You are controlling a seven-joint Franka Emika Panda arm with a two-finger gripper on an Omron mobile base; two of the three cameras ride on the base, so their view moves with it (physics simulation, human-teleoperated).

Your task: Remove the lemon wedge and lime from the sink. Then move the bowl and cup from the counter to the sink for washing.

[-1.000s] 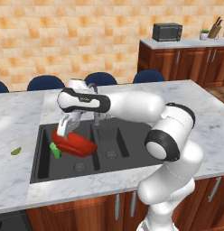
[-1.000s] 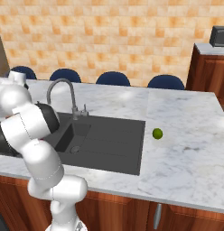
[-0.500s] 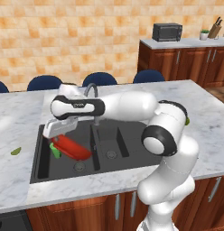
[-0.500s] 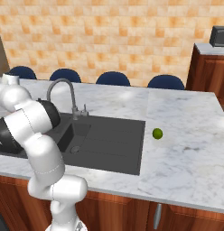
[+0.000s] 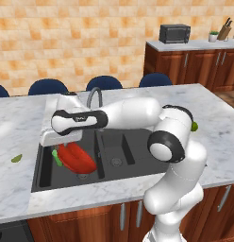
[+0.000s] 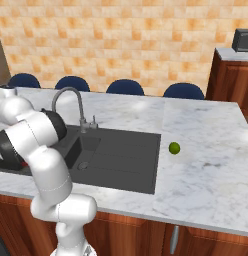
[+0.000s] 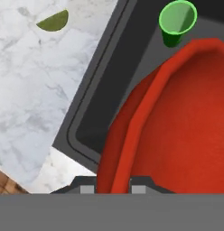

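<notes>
Hand view, sink holding bowl, cup

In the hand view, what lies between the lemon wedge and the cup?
Bare marble counter, then the sink rim and wall, as the hand view shows; lemon wedge outside, cup inside.

Colours I see at the sink
Red bowl, bright green cup, dark grey sink, white-grey veined marble counter, yellow-green lime, green lemon wedge.

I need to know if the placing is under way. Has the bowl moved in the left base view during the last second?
Yes. The bowl, pinched at its rim in the jaws, has gone down into the left basin of the sink, ending lower against the faucet than before.
</notes>
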